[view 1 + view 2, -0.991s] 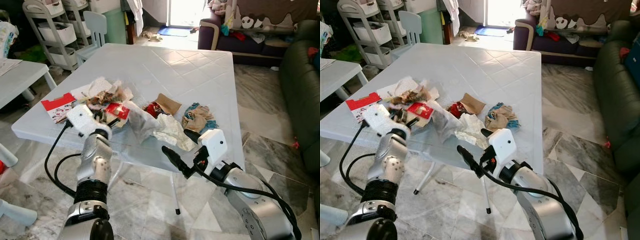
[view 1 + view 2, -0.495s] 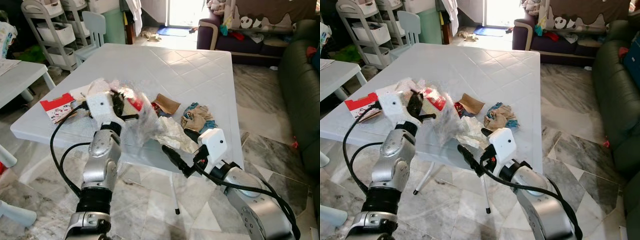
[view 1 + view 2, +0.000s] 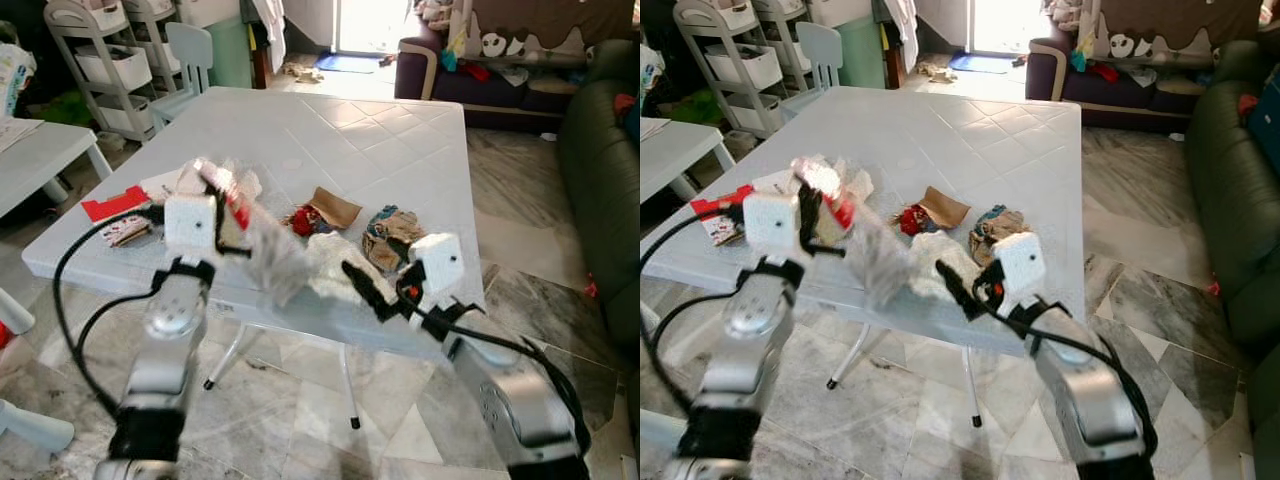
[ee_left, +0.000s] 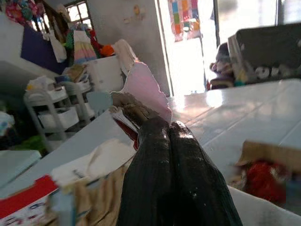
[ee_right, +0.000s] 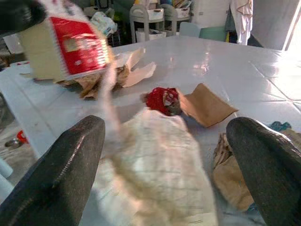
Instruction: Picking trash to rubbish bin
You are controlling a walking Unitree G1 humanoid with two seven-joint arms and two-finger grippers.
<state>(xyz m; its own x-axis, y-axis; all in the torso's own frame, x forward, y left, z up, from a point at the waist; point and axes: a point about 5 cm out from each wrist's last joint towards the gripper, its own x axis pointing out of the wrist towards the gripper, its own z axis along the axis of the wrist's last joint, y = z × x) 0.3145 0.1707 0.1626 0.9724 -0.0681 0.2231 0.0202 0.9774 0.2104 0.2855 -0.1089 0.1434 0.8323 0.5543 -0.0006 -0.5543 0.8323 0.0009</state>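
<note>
My left gripper [image 3: 226, 218] is raised above the near left part of the white table [image 3: 370, 130]. It is shut on a red-and-white wrapper [image 4: 141, 89], and a clear plastic bag [image 3: 272, 258] hangs from it. My right gripper [image 3: 362, 288] is open at the table's near edge. Its fingers [image 5: 70, 155] stand on either side of a crumpled white paper [image 5: 155, 160]. More trash lies beyond on the table: a red crumpled scrap [image 3: 302, 220], a brown paper piece [image 3: 335, 207] and a crumpled brown-and-teal bag [image 3: 392, 230].
A red card [image 3: 112, 205] and more paper scraps lie by the table's left edge. A second white table [image 3: 40, 150], a shelf cart [image 3: 100, 50] and a small chair [image 3: 190, 50] stand on the left. A dark sofa [image 3: 600, 170] stands on the right, on a marble floor.
My left gripper has lifted the wrapper and the plastic bag off the pile and swung them up. My right gripper has shifted a little, level, by the white paper.
</note>
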